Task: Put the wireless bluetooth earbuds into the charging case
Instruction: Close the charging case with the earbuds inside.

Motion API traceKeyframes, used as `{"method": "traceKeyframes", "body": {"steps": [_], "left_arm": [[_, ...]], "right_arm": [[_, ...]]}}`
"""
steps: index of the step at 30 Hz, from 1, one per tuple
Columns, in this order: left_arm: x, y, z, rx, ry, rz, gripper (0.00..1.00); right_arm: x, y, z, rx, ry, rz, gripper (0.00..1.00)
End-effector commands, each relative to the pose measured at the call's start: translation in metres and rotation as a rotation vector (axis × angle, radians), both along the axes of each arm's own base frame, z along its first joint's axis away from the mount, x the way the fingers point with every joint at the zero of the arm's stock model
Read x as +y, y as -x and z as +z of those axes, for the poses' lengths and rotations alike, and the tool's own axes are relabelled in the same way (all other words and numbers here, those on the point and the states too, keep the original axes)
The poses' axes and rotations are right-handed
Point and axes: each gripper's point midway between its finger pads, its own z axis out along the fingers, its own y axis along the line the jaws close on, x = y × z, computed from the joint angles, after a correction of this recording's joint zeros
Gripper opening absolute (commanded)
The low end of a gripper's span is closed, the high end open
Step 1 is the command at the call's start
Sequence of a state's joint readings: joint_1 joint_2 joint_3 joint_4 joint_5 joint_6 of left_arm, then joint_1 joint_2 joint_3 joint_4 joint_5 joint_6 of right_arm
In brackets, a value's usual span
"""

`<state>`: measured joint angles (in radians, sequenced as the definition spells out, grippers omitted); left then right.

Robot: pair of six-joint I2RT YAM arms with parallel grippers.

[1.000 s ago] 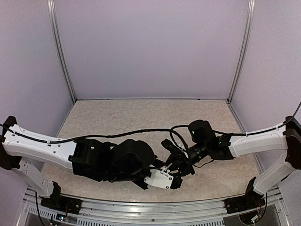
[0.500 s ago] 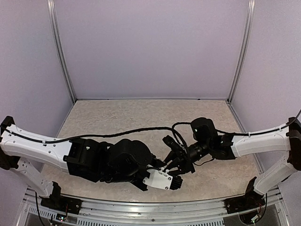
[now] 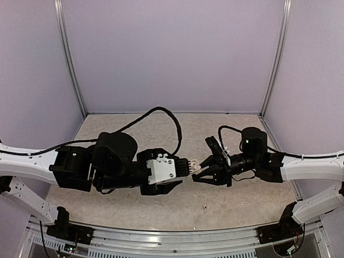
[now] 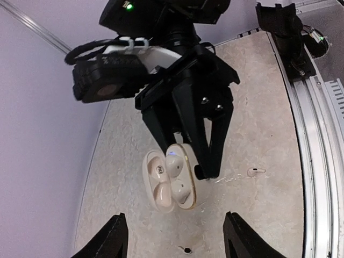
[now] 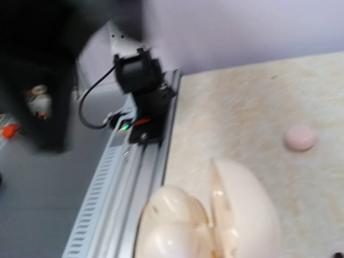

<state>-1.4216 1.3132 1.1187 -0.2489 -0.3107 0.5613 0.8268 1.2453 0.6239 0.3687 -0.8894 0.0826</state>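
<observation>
The charging case [image 4: 169, 180] is pale, open, and has two whitish earbuds [image 4: 177, 164] seated in it. My right gripper [image 4: 185, 161] is shut on the case and holds it above the table. The case also fills the bottom of the right wrist view [image 5: 215, 215], blurred, and shows as a pale spot in the top view [image 3: 206, 163]. My left gripper [image 4: 174, 242] is open and empty, facing the case from a short distance, its tips close to the right gripper [image 3: 203, 172] in the top view [image 3: 189, 165]. One loose earbud [image 4: 255, 171] lies on the table, near the front edge in the top view [image 3: 205, 208].
A small pinkish round thing [image 5: 299, 138] lies on the table to the right in the right wrist view. A tiny dark ring-like bit [image 4: 186, 249] lies on the table below the case. The metal rail [image 3: 161, 236] runs along the near table edge.
Both grippers have risen from the near edge and moved back towards the middle. The left gripper has opened just to the left of the case. A loose earbud now shows where they were.
</observation>
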Motion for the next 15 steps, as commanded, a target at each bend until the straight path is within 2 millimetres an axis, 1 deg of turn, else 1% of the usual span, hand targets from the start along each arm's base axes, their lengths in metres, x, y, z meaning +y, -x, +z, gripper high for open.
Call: {"method": "traceKeyframes", "body": {"steps": [1, 2, 4, 7, 10, 11, 15], "left_arm": [[0.007, -0.012, 0.04, 0.158, 0.274, 0.023, 0.65], [0.009, -0.015, 0.044, 0.174, 0.313, 0.025, 0.67], [0.014, -0.017, 0.059, 0.203, 0.41, 0.017, 0.72], [0.016, -0.019, 0.064, 0.227, 0.47, 0.006, 0.77], [0.008, -0.018, 0.056, 0.258, 0.462, -0.018, 0.79], [0.002, -0.015, 0.051, 0.281, 0.449, -0.046, 0.79], [-0.012, -0.01, 0.039, 0.321, 0.429, -0.104, 0.78]], "right_arm": [[-0.008, -0.01, 0.021, -0.057, -0.063, -0.084, 0.0], [-0.009, -0.01, 0.024, -0.067, -0.07, -0.092, 0.0], [-0.011, -0.01, 0.031, -0.087, -0.087, -0.097, 0.0], [-0.014, -0.008, 0.041, -0.116, -0.109, -0.1, 0.0], [-0.015, -0.004, 0.048, -0.146, -0.125, -0.084, 0.0], [-0.015, -0.004, 0.048, -0.154, -0.122, -0.078, 0.0], [-0.013, -0.002, 0.05, -0.165, -0.116, -0.059, 0.0]]}}
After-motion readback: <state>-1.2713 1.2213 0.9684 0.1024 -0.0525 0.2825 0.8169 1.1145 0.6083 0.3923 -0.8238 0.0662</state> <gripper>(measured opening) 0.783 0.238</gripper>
